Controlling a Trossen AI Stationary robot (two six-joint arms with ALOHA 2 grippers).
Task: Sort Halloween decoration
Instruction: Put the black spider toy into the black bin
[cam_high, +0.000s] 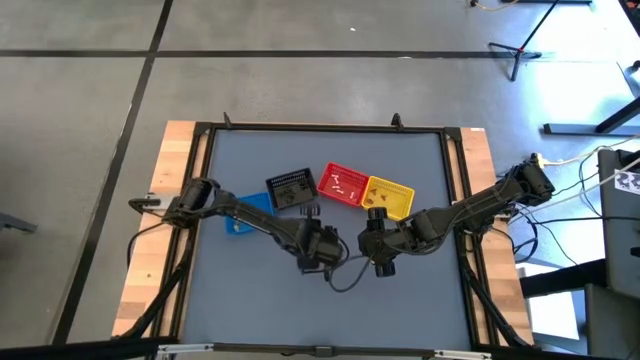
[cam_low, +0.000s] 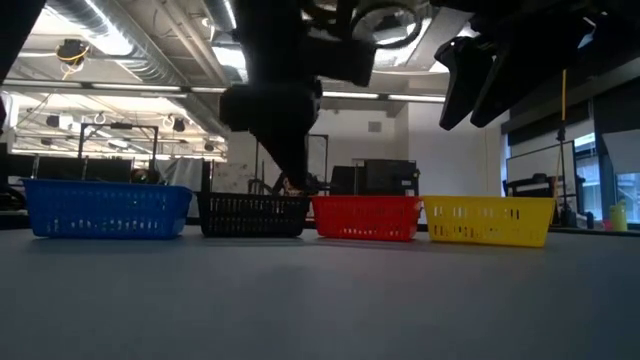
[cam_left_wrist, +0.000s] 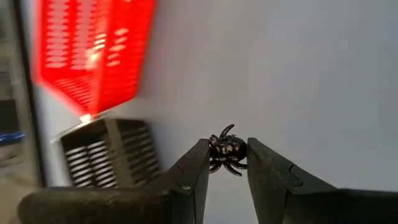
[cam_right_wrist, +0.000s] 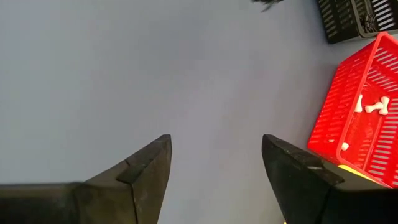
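A tiny black spider (cam_left_wrist: 225, 133), one piece of the Halloween decoration, sits between the fingertips of my left gripper (cam_left_wrist: 227, 148), which is shut on it above the middle of the grey table (cam_high: 260, 300). In the high view that gripper (cam_high: 320, 258) hangs near the table's centre, on the near side of the black basket (cam_high: 292, 188). My right gripper (cam_right_wrist: 214, 155) stands open beside it (cam_high: 382, 264) over bare table, holding nothing. Small white bone pieces (cam_right_wrist: 373, 107) lie in the red basket (cam_right_wrist: 354, 124). My left gripper pinches the spider's body (cam_left_wrist: 227, 149) between its two fingertips (cam_left_wrist: 200, 154), only at their free ends. The spider's legs stick out past the tips. The fingers slant down from above. The spider is lifted clear of the table.
Four small baskets stand in a row toward the table's far side: blue (cam_high: 245, 212), black, red (cam_high: 342, 183) and yellow (cam_high: 390, 196). In the low view they read blue (cam_low: 105, 210), black (cam_low: 252, 215), red (cam_low: 367, 218), yellow (cam_low: 488, 220). Bare grey table lies on the near side.
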